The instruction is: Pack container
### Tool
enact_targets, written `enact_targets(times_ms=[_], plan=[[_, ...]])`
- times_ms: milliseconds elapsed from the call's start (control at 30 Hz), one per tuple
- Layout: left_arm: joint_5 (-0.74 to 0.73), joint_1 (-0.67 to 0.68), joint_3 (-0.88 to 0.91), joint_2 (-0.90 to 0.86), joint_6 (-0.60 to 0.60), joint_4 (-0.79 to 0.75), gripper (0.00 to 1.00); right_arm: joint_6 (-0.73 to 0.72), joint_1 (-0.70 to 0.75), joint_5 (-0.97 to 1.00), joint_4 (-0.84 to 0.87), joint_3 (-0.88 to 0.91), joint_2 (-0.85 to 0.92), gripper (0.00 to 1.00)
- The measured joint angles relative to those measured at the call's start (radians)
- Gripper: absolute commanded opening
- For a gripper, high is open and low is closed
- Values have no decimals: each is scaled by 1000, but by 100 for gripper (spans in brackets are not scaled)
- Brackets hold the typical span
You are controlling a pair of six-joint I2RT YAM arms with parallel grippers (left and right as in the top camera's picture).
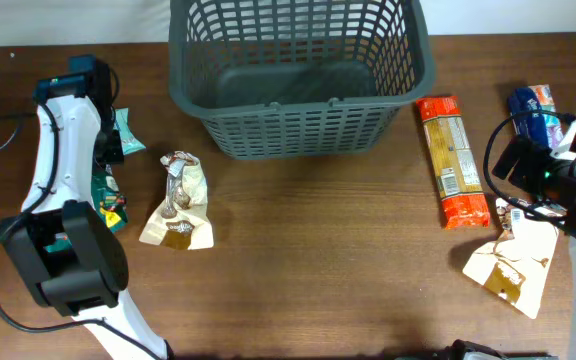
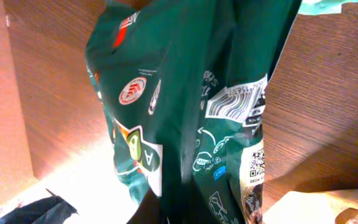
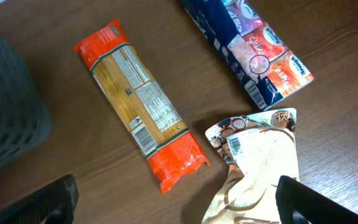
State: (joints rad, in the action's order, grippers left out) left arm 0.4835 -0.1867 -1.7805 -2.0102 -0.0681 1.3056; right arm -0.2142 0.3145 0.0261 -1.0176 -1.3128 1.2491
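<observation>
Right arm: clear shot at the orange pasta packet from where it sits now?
Likely yes. The orange pasta packet lies flat on the table with nothing on it. The right gripper, open, hangs close by, above the beige pouch.

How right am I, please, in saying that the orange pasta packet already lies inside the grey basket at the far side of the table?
Not quite: the pasta packet lies on the table, just right of the basket, not inside it. The overhead view shows this. The basket is indeed grey and at the table's far side.
</observation>
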Motion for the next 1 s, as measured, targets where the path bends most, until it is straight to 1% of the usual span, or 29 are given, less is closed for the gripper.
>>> enact_targets(times_ms=[433, 600, 700, 867, 1000], plan=[[-3, 0, 0, 0, 0, -13, 2, 0, 0, 0, -1, 0, 0, 99], [-56, -8, 4, 1, 0, -48, 2, 0, 0, 0, -9, 0, 0, 99], [-87, -21, 34, 5, 0, -86, 2, 0, 0, 0, -14, 0, 0, 99], [-108, -26, 132, 8, 0, -152, 2, 0, 0, 0, -16, 0, 0, 99], [-111, -27, 204, 8, 3, -185, 13, 0, 0, 0, -16, 0, 0, 99]])
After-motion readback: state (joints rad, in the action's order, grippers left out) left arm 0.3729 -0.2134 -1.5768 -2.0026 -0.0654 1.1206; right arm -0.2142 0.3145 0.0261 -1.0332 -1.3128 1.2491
